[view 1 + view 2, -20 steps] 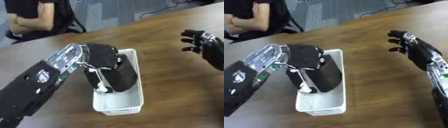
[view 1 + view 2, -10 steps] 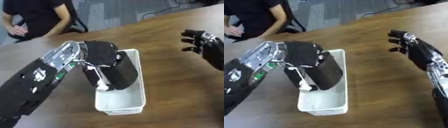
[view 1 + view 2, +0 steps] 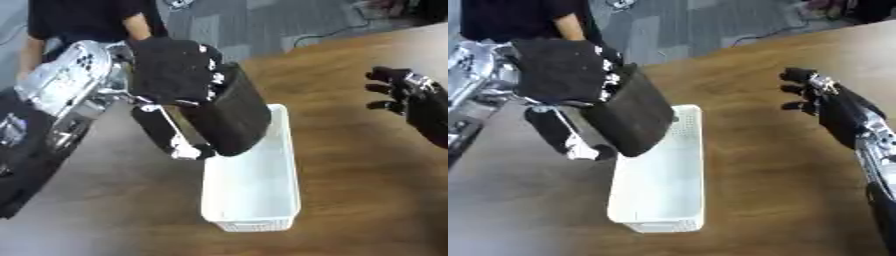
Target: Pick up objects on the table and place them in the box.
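Left eye view: left robot hand [image 3: 175, 70] wrapped round a dark block [image 3: 229, 116], tilted, low end hanging over the far part of the white box [image 3: 254, 200] — not let go yet. Nothing else to see inside the box, as far as can be told. Right robot hand [image 3: 413, 97] up at the right, apart from the box, fingers loosely spread, holding nothing.

Right eye view: same block above the box, still clasped. Brown worktop [image 3: 780, 200] beside the box. Looks like the drop is near — letting go still left to do.
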`<state>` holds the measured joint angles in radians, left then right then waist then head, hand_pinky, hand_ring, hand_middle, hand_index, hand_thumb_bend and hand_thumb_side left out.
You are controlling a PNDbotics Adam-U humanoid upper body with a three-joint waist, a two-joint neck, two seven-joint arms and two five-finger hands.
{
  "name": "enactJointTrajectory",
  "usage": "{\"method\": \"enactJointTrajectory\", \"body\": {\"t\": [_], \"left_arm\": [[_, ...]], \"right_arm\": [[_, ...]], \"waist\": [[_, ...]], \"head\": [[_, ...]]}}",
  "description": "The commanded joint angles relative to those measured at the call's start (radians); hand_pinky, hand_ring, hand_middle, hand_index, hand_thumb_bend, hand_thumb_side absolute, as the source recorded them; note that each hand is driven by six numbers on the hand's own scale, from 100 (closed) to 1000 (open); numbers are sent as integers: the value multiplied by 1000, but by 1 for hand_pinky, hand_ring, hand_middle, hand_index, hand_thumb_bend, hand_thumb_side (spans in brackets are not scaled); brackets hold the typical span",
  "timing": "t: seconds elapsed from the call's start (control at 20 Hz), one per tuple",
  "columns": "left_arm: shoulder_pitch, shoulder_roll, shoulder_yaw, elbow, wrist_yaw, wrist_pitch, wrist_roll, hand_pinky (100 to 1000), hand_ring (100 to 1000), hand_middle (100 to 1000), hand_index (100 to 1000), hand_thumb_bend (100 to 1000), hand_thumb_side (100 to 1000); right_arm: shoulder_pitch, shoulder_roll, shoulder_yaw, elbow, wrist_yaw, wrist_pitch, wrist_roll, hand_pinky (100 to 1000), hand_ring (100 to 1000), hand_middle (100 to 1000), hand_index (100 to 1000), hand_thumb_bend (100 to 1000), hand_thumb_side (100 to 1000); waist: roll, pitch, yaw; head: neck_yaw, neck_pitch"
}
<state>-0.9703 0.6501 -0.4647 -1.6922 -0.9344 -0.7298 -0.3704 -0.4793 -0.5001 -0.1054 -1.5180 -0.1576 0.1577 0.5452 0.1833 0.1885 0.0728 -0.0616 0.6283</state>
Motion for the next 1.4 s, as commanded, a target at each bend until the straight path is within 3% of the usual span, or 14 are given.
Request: {"method": "enactJointTrajectory", "body": {"t": [0.05, 0.3, 0.45, 0.55, 0.65, 0.75, 0.8, 0.9, 1.0, 1.4], "left_arm": [[-15, 36, 14, -23, 60, -94, -118, 731, 757, 766, 843, 337, 736], [-37, 7, -8, -9, 64, -123, -159, 726, 725, 746, 801, 257, 744], [-42, -9, -9, -2, 54, -129, -157, 622, 582, 645, 729, 239, 699], [-47, -23, -10, 4, 47, -133, -149, 569, 539, 601, 707, 242, 686], [-51, -35, -13, 11, 38, -134, -141, 576, 543, 602, 715, 248, 663], [-49, -47, -23, 30, 34, -139, -134, 647, 613, 676, 779, 312, 694], [-44, -51, -35, 47, 33, -145, -142, 737, 736, 776, 857, 452, 809], [-35, -58, -62, 86, 29, -165, -189, 864, 879, 895, 960, 743, 852], [-29, -61, -80, 116, 34, -174, -260, 887, 900, 909, 980, 843, 817], [-26, -61, -73, 114, 124, -177, -392, 878, 878, 867, 951, 799, 812]], "right_arm": [[-12, -9, -6, -13, -2, -2, -4, 827, 977, 979, 1000, 100, 1000], [-17, -4, -3, -14, -1, -1, -1, 827, 977, 978, 1000, 100, 1000], [-17, -5, -4, -14, 0, -2, -2, 827, 977, 978, 1000, 100, 1000], [-19, -4, -2, -15, 2, -1, 0, 827, 977, 978, 1000, 100, 1000], [-20, -3, -2, -16, 2, 0, 1, 827, 977, 978, 1000, 100, 1000], [-23, -3, 0, -17, 2, 1, 2, 827, 977, 978, 1000, 100, 1000], [-25, -2, 1, -18, 2, 1, 3, 827, 977, 978, 1000, 100, 1000], [-26, -2, 1, -19, 3, 2, 4, 827, 977, 977, 1000, 100, 1000], [-26, -3, 1, -18, 4, 2, 3, 827, 977, 977, 1000, 100, 1000], [-24, -3, 0, -19, 3, 4, 2, 826, 977, 977, 1000, 100, 1000]], "waist": [[-12, -23, 4], [-13, -20, -10], [-11, -17, -16], [-9, -15, -18], [-8, -14, -20], [-7, -12, -22], [-6, -10, -24], [-5, -9, -28], [-4, -9, -30], [-3, -10, -24]], "head": [[-7, -14], [-3, -15], [-4, -17], [-5, -18], [-4, -18], [-3, -19], [-2, -20], [-2, -19], [-2, -18], [-2, -15]]}}
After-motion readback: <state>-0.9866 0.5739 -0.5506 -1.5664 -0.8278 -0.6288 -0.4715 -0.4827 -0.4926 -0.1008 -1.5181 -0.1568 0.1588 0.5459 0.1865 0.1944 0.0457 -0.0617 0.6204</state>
